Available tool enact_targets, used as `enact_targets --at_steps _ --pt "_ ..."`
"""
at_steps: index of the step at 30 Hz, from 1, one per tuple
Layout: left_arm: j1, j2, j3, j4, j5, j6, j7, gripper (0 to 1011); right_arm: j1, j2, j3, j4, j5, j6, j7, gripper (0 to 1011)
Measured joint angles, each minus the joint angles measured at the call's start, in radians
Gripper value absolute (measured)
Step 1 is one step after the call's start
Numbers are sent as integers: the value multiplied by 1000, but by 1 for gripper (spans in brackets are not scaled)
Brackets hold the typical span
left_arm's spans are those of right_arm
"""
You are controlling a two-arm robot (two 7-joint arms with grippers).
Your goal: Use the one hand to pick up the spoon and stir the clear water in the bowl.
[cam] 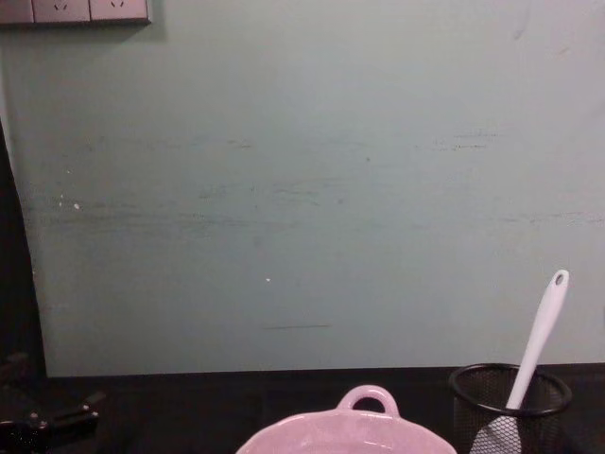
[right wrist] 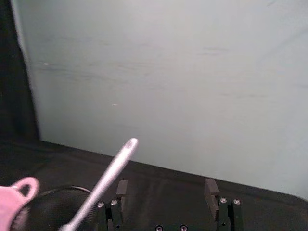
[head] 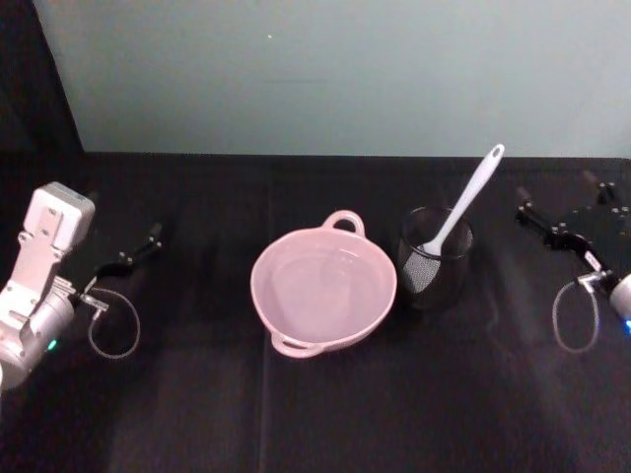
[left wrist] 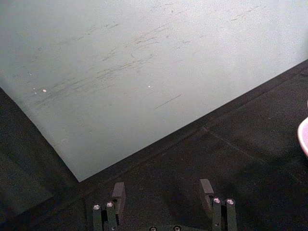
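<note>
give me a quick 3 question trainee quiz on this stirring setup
1. True or false: the spoon stands head down in the black mesh cup.
2. Which gripper is nearer the cup? A) left gripper B) right gripper
3. Fill in: the pink bowl sits on the robot's ____ side of the cup.

Key: 1 true. 2 B; both grippers are open and hold nothing. 3 left; bowl and cup stand close together on the black table.
</note>
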Motion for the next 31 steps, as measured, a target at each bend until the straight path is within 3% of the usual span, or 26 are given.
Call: enact_targets --at_steps 5,12,17,31 --pt "0 0 0 0 0 0 0 1011 -29 -16 24 45 -75 -105 -55 1004" --pt "0 0 0 0 0 0 0 1011 -22 -44 38 119 -129 -172 -82 1004" --pt "0 0 0 0 0 0 0 1011 -8 -64 49 155 -135 -185 -80 1004" --pt "0 0 0 0 0 0 0 1011 -10 -61 47 151 -135 -185 -79 1004"
